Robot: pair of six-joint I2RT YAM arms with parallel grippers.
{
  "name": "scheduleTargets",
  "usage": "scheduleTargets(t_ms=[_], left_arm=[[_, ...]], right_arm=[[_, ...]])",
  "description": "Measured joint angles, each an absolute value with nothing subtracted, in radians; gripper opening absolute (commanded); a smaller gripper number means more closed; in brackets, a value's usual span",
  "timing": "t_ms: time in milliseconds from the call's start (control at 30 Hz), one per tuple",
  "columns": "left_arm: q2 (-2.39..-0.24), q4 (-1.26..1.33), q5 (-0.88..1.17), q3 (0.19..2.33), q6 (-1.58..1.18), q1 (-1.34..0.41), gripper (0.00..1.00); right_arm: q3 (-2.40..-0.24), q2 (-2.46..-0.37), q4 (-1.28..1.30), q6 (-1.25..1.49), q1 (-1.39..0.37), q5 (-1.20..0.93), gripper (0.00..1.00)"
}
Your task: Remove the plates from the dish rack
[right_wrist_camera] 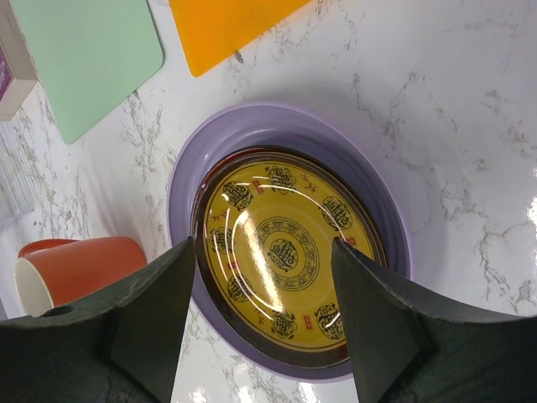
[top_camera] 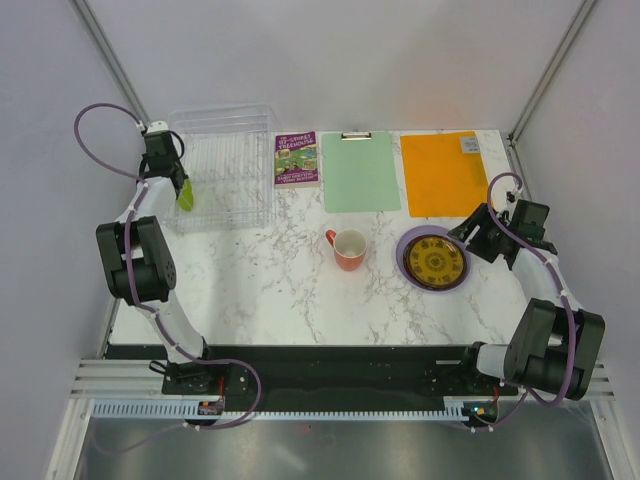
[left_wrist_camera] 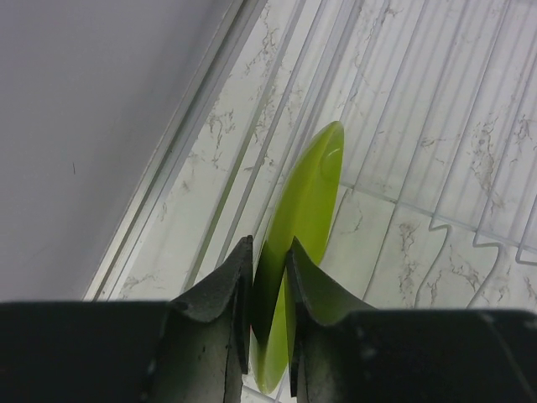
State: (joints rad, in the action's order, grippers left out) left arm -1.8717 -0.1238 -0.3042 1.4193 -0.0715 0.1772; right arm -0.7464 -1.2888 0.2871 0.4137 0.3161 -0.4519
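White wire of the rack (top_camera: 225, 165) lies under the green plate (left_wrist_camera: 306, 210), which stands on edge at the rack's left side. The left end effector (left_wrist_camera: 270, 269) is clamped on its rim, one finger on each face. Whether the lower rim has cleared the wires cannot be told from the wrist view. No other plate shows in the rack.

On the right of the tabletop (top_camera: 270, 290), the right end effector (right_wrist_camera: 262, 252) hangs with its fingers apart, holding nothing, just above the lavender plate (right_wrist_camera: 369, 168). The yellow plate (right_wrist_camera: 281, 252) is nested in it. A thin reddish ring around the yellow one may be the red plate, but that is uncertain.

The step in hand looks like lifting out the last plate. It should rise straight along its own plane, so the rim does not snag a wire and drag the light rack. The hold is a narrow pinch, so the plate could pivot; slow travel suits it. It should be turned flat only once clear. The mug (top_camera: 348, 248) sits between the rack and the other plates, so the path must pass above or behind it. The right arm would do well to make room.
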Motion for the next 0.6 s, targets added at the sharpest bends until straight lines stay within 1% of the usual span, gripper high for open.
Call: scheduleTargets(t_ms=[200, 400, 600], left_arm=[[-1.848, -0.134, -0.312, 1.429, -0.030, 0.170, 0.02], [-1.769, -0.133, -0.337, 1.430, 0.021, 0.160, 0.02], [-1.679, -0.133, -0.393, 1.433, 0.081, 0.101, 0.02]], right_arm=[[-0.743, -1.289, 0.286, 0.413, 0.316, -0.455, 0.73], [-0.743, -1.289, 0.285, 0.413, 0.316, -0.461, 0.73], [-0.743, -1.288, 0.285, 0.414, 0.316, -0.470, 0.74]])
